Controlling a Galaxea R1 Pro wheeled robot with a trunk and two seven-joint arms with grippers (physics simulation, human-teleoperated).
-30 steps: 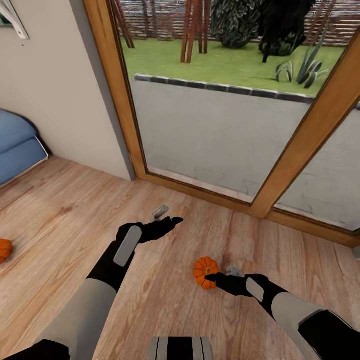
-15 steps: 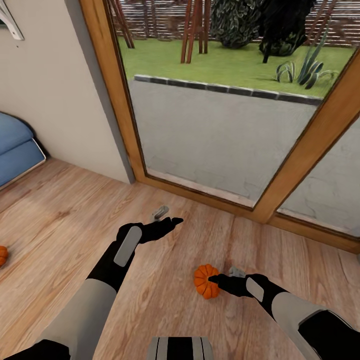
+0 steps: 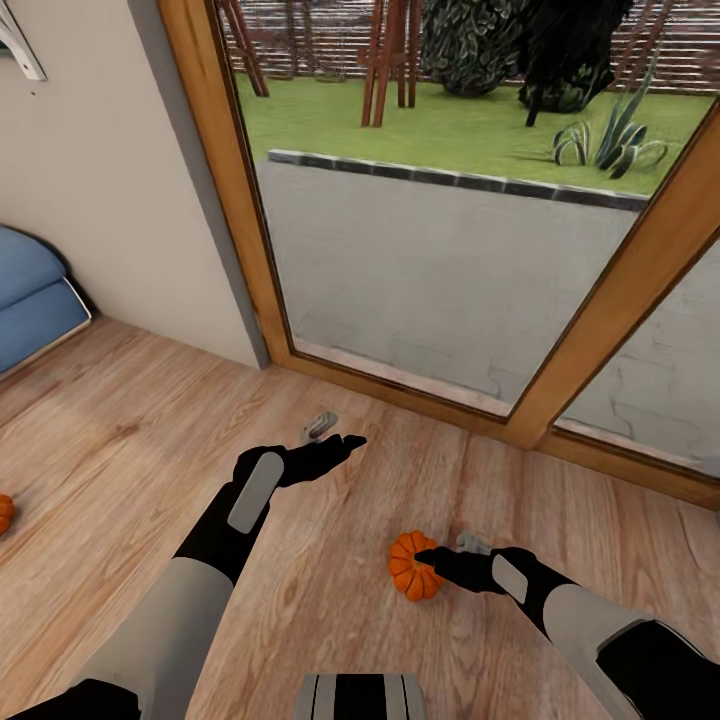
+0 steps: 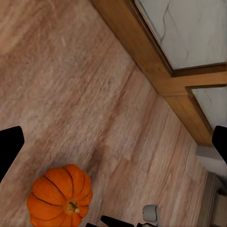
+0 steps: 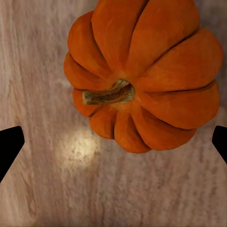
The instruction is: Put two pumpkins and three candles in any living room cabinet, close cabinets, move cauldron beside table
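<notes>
Second pumpkin (image 3: 4, 513) sits way off at the left on the wooden floor (image 3: 120, 430). Left gripper (image 3: 335, 436) hangs over bare floor, fingers spread, holding nothing. Right gripper (image 3: 440, 552) hovers right above the near pumpkin (image 3: 411, 566), fingers wide apart too, near the glass door (image 3: 420, 250).

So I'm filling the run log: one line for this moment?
right gripper: open, over pumpkin | left gripper: open, empty | second pumpkin: floor
</notes>
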